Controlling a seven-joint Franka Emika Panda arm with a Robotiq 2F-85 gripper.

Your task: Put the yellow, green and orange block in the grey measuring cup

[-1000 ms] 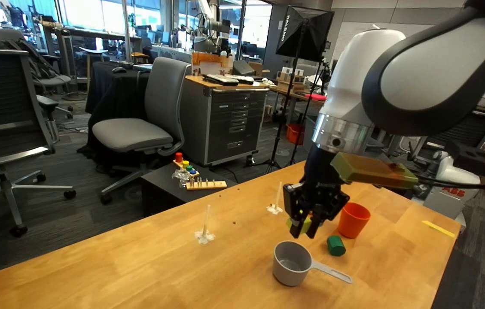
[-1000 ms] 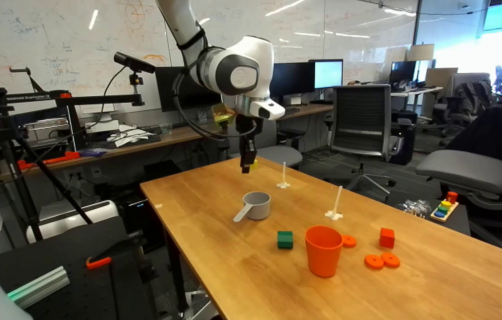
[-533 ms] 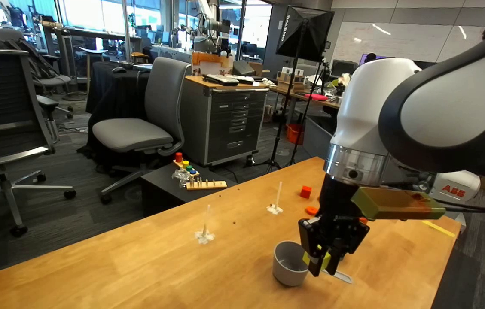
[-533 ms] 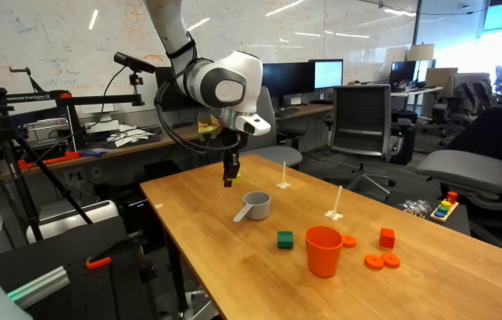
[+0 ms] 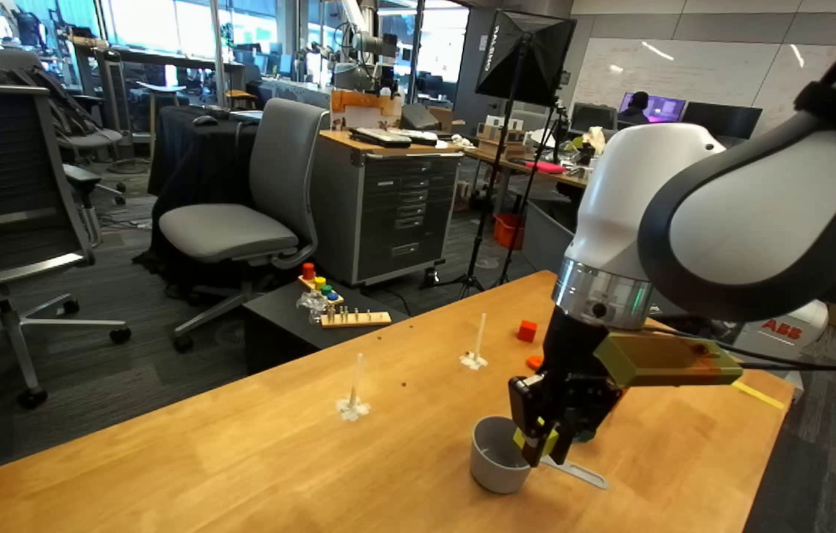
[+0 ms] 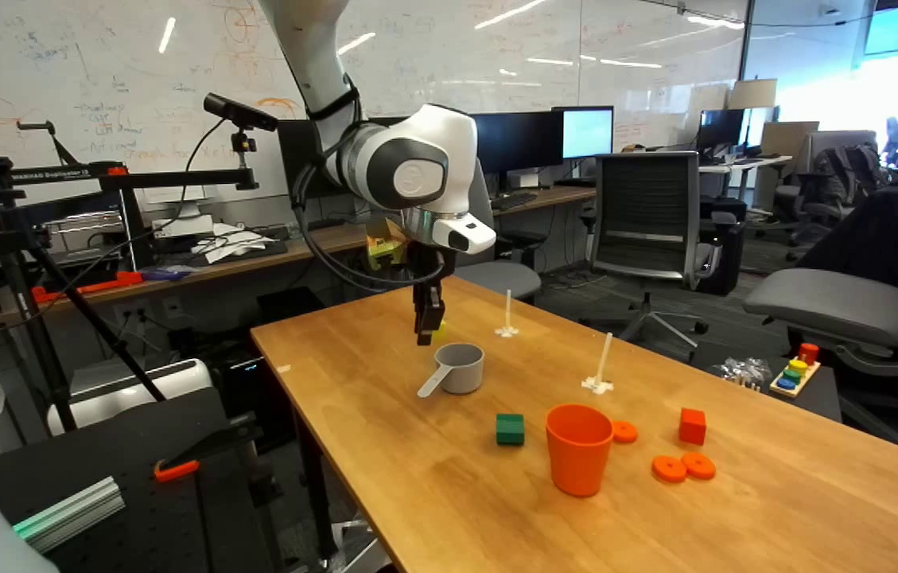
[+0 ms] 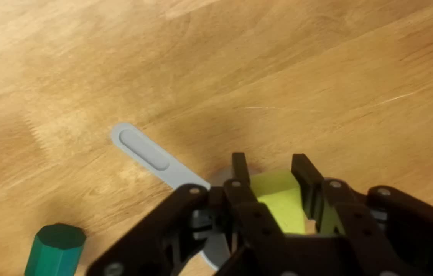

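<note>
My gripper (image 5: 545,453) is shut on the yellow block (image 7: 283,207) and holds it above the table, beside the grey measuring cup (image 5: 495,474). In an exterior view the gripper (image 6: 426,334) hangs just behind the cup (image 6: 466,376), with a bit of yellow showing behind the fingers. The cup's handle (image 7: 143,149) shows in the wrist view; its bowl is mostly hidden under the gripper. The green block (image 6: 510,430) lies on the table near the cup and also shows in the wrist view (image 7: 56,251). The orange block, a red-orange cube (image 6: 692,426), lies farther off.
An orange cup (image 6: 578,454) stands beside the green block. Several flat orange rings lie near it, one of them (image 6: 669,469) near the cube. Two thin upright pegs (image 6: 507,310) (image 6: 603,362) are taped to the wooden table (image 6: 496,517).
My gripper has come down with the yellow block toward the cup's handle side, then shifted slightly toward the cup's bowl. The cup and the other blocks have not moved.
</note>
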